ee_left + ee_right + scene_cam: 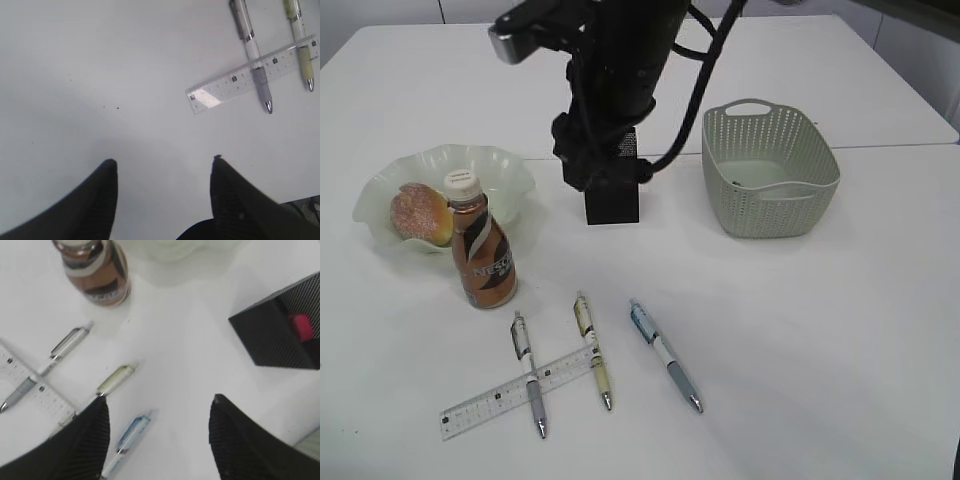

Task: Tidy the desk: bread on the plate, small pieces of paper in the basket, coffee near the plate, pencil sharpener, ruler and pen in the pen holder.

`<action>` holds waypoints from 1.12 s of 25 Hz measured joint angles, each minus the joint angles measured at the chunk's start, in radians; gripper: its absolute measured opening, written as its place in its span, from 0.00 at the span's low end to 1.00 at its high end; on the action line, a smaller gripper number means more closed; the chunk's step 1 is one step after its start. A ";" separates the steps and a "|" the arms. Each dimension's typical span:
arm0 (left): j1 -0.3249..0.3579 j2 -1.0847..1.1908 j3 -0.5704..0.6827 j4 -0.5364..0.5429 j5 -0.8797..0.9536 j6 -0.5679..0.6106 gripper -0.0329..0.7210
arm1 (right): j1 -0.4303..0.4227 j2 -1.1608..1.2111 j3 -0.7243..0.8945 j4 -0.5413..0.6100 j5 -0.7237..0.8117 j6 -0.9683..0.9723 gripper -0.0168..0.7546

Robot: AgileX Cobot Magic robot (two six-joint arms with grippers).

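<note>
On the left of the worktop, at about nine o'clock in the exterior view, the bread already sits in the plate, and the coffee stands upright touching the plate's near rim. Those two jobs look done.

At six o'clock lie the things left to do. The ruler runs from about eight o'clock up to two o'clock. The grey pen lies over it, and the yellow pen crosses its right end. The blue pen lies apart to the right, tip toward five o'clock.

The holder stands at centre, partly behind the arm; something red shows inside it in the right wrist view. The basket sits at two o'clock; I can make out no paper in it.

Left end effector: fingers well apart, holding nothing, above bare worktop. From it the ruler lies toward one o'clock, long axis slanting up to the right.

Right end effector: also well open and empty. The blue pen sits close between its fingers, toward seven o'clock, and the holder at two o'clock. I judge the right arm better placed for the blue pen, whose long axis runs slantwise, so the wrist would need turning to close across it.
</note>
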 joint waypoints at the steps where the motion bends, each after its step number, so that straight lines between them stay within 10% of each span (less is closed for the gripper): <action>1: 0.000 0.000 0.000 0.000 0.002 0.000 0.62 | 0.007 -0.020 0.046 -0.002 0.000 0.007 0.62; 10: 0.000 0.000 0.000 0.005 0.004 0.000 0.62 | 0.123 -0.124 0.394 -0.089 0.000 -0.004 0.61; 28: 0.000 0.000 0.000 0.012 0.000 0.005 0.62 | 0.210 -0.034 0.434 -0.028 -0.107 -0.442 0.61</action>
